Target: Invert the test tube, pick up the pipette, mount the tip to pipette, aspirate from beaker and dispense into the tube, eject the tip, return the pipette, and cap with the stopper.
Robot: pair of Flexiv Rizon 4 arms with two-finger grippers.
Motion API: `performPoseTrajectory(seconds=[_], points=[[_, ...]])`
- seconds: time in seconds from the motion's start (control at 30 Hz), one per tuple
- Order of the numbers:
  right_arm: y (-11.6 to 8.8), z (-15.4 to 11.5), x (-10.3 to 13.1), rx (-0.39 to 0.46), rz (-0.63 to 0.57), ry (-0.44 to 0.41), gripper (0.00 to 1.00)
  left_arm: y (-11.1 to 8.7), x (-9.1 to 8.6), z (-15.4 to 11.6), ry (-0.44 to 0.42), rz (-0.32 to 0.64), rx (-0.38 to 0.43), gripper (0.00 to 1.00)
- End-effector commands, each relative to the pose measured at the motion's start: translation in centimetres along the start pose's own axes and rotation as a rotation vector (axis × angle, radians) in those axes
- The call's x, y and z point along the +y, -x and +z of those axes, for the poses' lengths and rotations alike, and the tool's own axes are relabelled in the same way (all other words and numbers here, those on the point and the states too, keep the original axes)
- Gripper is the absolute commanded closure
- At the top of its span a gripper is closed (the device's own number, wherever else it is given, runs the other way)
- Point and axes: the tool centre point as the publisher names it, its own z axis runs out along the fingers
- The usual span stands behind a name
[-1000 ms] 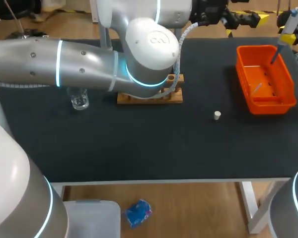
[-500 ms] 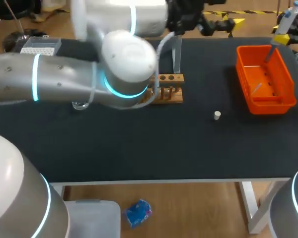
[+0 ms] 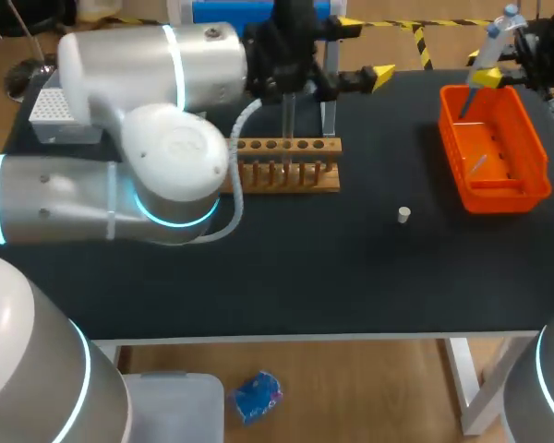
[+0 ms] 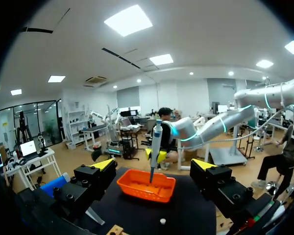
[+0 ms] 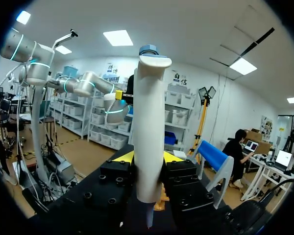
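1. No text, number or label can be read on the table (image 3: 351,277) or on anything lying on it.
2. No print can be made out on the pipette (image 3: 494,44), at 1 o'clock.
3. No lettering is seen on the left arm (image 3: 171,166).

1 orange basket (image 3: 504,197) sits at the black table's (image 3: 305,268) right, 1 wooden rack (image 3: 286,182) near its middle.

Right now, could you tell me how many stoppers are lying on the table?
1. The stopper lies on the table between the wooden rack and the orange basket; my left arm could hide others.
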Motion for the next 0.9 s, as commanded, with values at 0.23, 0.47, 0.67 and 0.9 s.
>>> performPoseTrajectory(seconds=[0.23,0.47,0.67,0.9], points=[[-3.2,7.0,1.4,-0.064,-0.012,0.021,1.00,1.0,2.1,-7.0,-0.162,-0.019,0.066,0.00],[-3.2,7.0,1.4,-0.064,-0.012,0.021,1.00,1.0,2.1,-7.0,-0.162,-0.019,0.066,0.00],[-3.2,7.0,1.4,-0.064,-0.012,0.021,1.00,1.0,2.1,-7.0,-0.162,-0.019,0.066,0.00],[-3.2,7.0,1.4,-0.064,-0.012,0.021,1.00,1.1,2.3,-7.0,-0.162,-0.010,0.056,0.00]])
